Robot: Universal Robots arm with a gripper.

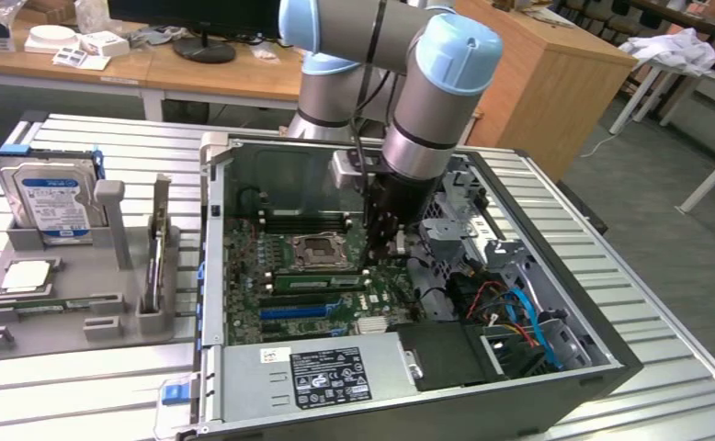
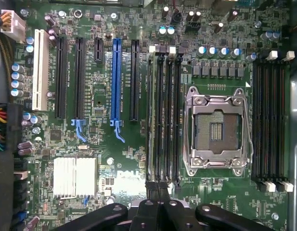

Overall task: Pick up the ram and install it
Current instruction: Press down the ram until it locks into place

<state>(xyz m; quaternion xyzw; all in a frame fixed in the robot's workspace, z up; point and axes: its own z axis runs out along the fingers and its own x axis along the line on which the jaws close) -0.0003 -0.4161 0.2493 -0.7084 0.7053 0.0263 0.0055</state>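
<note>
Table (image 1: 75, 390): slatted metal top; carried PC case & grey holder.
PC case (image 1: 554, 390): lay on its side, open, to exterior view's right of holder.
Arm (image 1: 437, 92): reached down into case, over mobo.
Mobo (image 2: 134, 144): green, flat in case, w/ blue & black expansion slots.
Holder (image 1: 63, 276): grey, just beside case; held hard drive & CPU chip.
Hard drive (image 1: 49, 197): blue label, stood upright in holder.
Gripper (image 2: 157, 190): fingers shut together, low over one end of ram; contact couldn't be told.
Ram (image 1: 317, 281): lay along slot bank just beside CPU socket; edge-on in wrist view.
CPU socket (image 2: 215, 129): metal frame, between two slot banks.
CPU chip (image 1: 29, 276): lay flat in holder, near hard drive.
</note>
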